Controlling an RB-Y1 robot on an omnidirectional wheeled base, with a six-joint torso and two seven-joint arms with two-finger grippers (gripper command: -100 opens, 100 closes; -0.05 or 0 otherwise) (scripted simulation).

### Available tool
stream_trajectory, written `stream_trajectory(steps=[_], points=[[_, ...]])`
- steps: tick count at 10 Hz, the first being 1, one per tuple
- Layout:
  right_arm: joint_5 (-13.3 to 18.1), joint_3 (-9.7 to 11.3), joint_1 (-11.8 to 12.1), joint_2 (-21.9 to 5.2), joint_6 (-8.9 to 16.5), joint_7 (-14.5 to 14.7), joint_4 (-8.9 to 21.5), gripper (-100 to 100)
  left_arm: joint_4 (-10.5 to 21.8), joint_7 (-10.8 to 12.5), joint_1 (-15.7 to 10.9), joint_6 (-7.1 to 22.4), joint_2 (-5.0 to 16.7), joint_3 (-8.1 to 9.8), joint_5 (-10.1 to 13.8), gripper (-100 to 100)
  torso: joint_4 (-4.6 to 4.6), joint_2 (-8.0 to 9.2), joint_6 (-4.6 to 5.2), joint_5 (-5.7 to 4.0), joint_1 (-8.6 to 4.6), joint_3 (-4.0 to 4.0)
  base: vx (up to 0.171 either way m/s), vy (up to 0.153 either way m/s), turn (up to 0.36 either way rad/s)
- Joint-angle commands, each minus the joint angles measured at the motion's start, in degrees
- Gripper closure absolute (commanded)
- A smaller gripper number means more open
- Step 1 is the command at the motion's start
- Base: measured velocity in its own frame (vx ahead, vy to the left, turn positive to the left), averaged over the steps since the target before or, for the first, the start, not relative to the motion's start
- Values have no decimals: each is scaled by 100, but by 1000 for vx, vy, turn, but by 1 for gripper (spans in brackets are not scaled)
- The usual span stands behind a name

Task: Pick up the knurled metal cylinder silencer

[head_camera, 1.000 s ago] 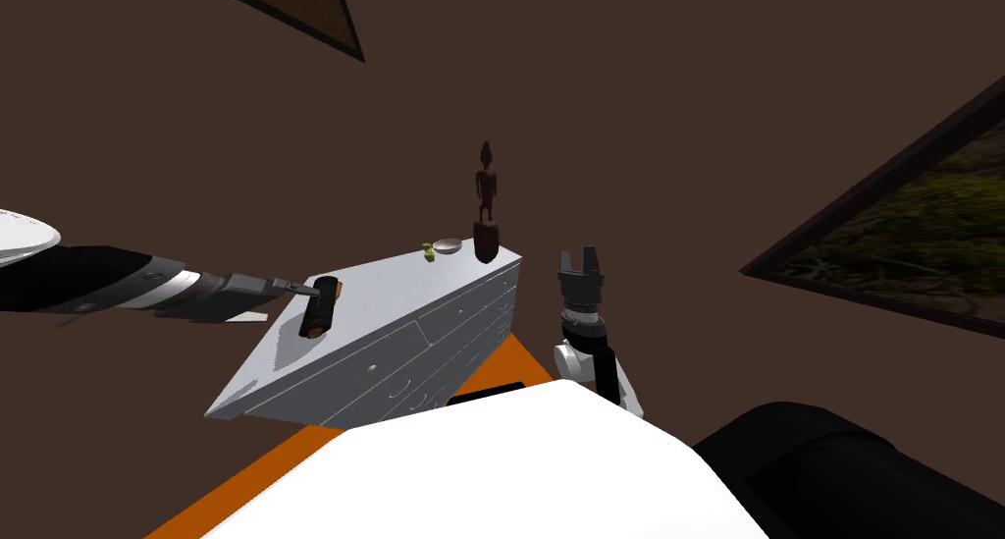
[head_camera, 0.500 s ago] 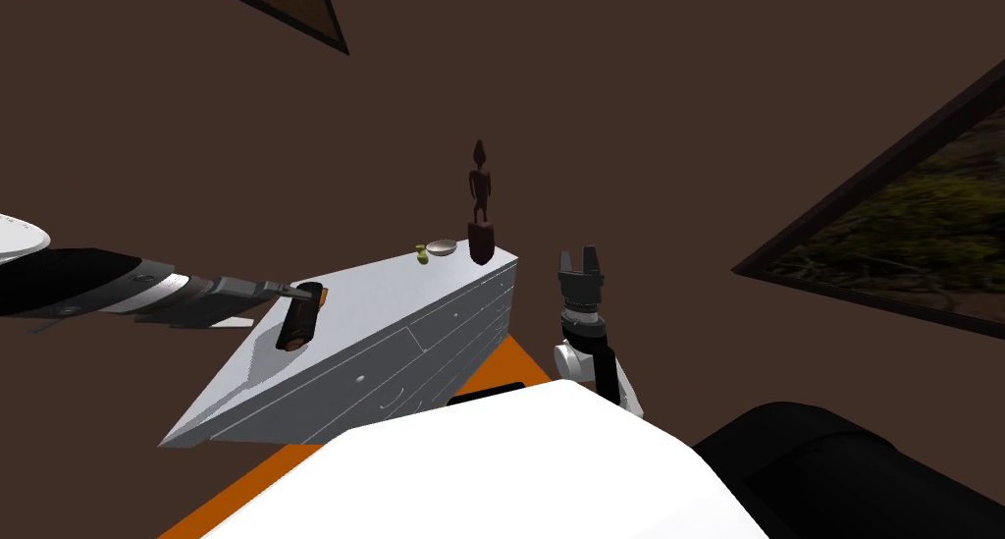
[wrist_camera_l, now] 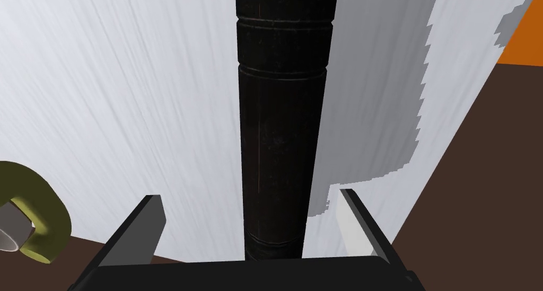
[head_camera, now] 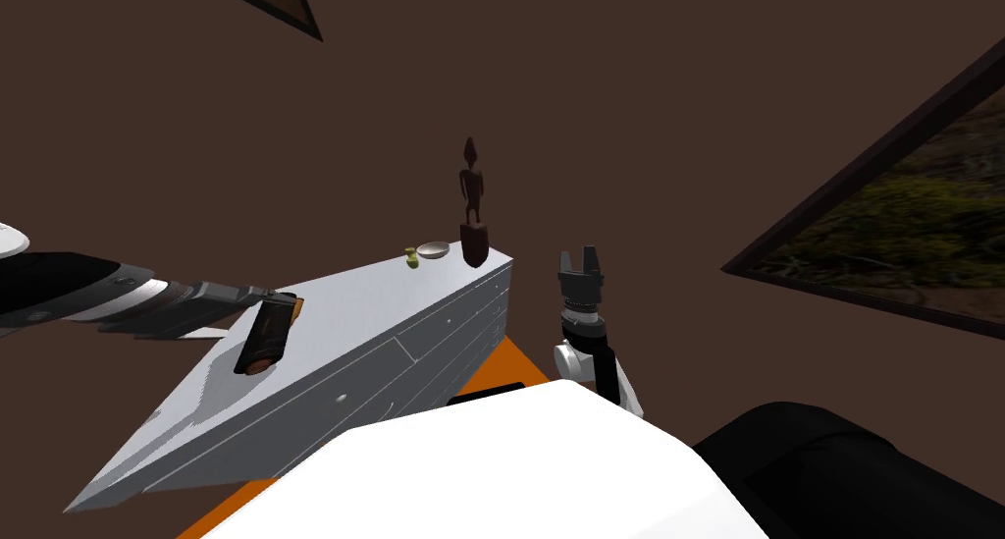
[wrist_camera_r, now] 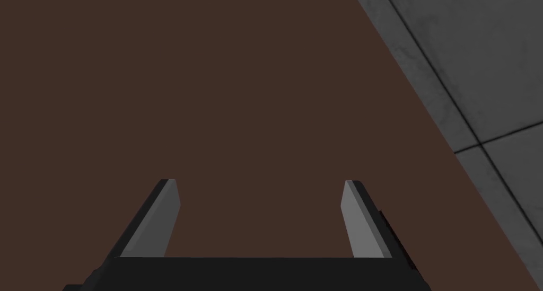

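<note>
Now the black cylinder point(wrist_camera_l: 281, 118) is seen lying flat on top of the white dresser point(head_camera: 373, 297), near the dresser's left end. Thin rings are cut around it, and one end looks brown in the head view. The left gripper point(wrist_camera_l: 249, 195) is held at the cylinder's other end with its two fingers spread wide. The cylinder runs out between them, and a gap is left on each side, so it is not pinched. Well along the dresser top, a small olive-green thing point(head_camera: 412, 257) is set just beside a little grey bowl point(head_camera: 433, 250), and a dark figure point(head_camera: 472, 204) is stood upright next to the bowl. The right gripper point(head_camera: 579, 258) is held up past the dresser's right end, fingers spread apart, with nothing between them.
</note>
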Motion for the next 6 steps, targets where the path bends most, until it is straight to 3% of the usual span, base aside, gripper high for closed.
stream_trajectory(steps=[1,2,3,6], points=[[0,0,0,0,0,0,0,0,-11,-104,286,156,183,-22,286,-100,0,0,0,0,0,0,0,0,0],[0,0,0,0,0,0,0,0,157,145,483,18,146,-145,209,-100,2,8,0,-1,2,5,45,-15,-172],[0,0,-1,0,0,0,0,0,157,140,483,18,146,-145,275,-100,-1,-3,4,0,-1,-1,56,-12,-106],[0,0,0,0,0,0,0,0,203,216,531,-24,120,-190,170,-100,0,0,0,-2,-1,0,23,-8,-24]])
